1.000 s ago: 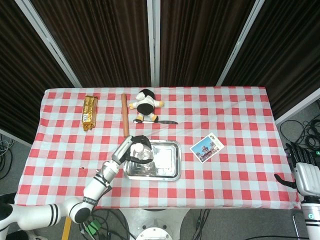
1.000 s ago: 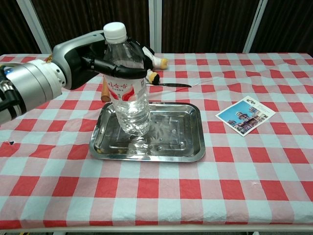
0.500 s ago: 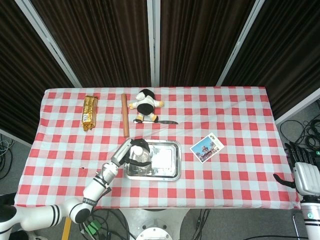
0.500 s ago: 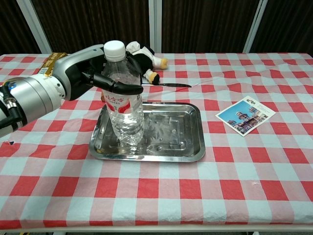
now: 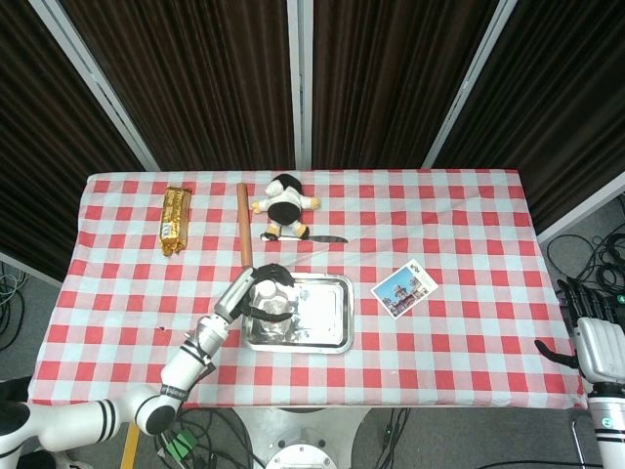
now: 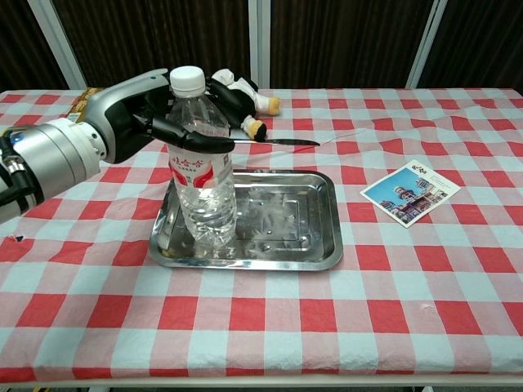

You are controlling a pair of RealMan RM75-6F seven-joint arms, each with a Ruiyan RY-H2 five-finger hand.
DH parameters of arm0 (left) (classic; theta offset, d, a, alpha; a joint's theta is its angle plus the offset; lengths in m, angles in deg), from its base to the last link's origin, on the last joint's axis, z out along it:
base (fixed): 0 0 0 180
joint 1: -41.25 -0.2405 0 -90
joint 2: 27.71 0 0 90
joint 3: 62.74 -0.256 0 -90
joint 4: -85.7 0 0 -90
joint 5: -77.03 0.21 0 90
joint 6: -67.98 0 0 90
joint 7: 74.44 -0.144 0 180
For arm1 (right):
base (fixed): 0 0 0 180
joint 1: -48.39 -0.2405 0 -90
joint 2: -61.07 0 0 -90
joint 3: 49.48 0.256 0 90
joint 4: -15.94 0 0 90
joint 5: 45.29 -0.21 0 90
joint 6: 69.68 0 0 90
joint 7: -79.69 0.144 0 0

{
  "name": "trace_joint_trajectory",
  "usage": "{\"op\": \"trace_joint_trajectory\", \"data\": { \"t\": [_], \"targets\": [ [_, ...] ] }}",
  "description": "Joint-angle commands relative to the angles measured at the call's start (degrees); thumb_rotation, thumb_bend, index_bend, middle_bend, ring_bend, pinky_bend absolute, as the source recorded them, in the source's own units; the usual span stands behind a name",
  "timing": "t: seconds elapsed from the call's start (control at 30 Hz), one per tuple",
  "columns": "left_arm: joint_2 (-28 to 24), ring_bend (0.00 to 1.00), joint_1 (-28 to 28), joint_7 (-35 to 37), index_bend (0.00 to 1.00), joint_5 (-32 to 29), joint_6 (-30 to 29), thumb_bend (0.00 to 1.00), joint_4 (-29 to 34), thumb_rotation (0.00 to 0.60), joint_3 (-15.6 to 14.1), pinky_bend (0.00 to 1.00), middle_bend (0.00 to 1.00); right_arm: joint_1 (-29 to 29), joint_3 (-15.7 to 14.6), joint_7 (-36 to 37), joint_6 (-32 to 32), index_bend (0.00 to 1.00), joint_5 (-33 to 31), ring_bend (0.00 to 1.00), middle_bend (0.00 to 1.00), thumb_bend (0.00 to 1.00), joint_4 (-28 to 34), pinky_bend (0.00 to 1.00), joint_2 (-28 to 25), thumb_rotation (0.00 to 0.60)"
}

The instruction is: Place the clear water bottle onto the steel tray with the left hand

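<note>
Chest view: left hand (image 6: 143,114) wraps its fingers around the upper body of the clear water bottle (image 6: 202,175); bottle upright, base on the left part of the steel tray (image 6: 306,237); right hand (image 5: 584,332) beyond the bench (image 6: 458,286) edge, state unclear.

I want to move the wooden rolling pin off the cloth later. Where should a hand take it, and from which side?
Probably at mid-length, from above. The wooden rolling pin lies flat on the red-checked tablecloth, its long axis running front to back, so fingers can close across its narrow width. The black-and-white plush toy lies close on its right.
</note>
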Motion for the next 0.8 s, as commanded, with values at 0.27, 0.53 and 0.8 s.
{"op": "trace_joint_trajectory", "data": {
  "t": [0.27, 0.53, 0.8],
  "targets": [
    [-1.37, 0.29, 0.04, 1.72, 0.29, 0.40, -0.27, 0.00, 1.66, 0.600, 1.36, 0.37, 0.36, 0.04, -0.10, -0.17, 0.05, 0.06, 0.11, 0.00, 0.03, 0.10, 0.21, 0.00, -0.07, 0.600],
    [-5.25, 0.28, 0.13, 0.27, 0.29, 1.77, -3.40, 0.00, 8.84, 0.600, 4.60, 0.33, 0.36, 0.10, -0.12, 0.10, 0.11, 0.06, 0.14, 0.00, 0.03, 0.10, 0.12, 0.00, -0.14, 0.600],
    [-11.42, 0.28, 0.63, -4.23, 0.29, -0.05, -5.51, 0.00, 17.18, 0.600, 9.98, 0.32, 0.36, 0.21, -0.18, 0.49, 0.44, 0.06, 0.48, 0.00, 0.03, 0.10, 0.43, 0.00, -0.39, 0.600]
  ]
}}
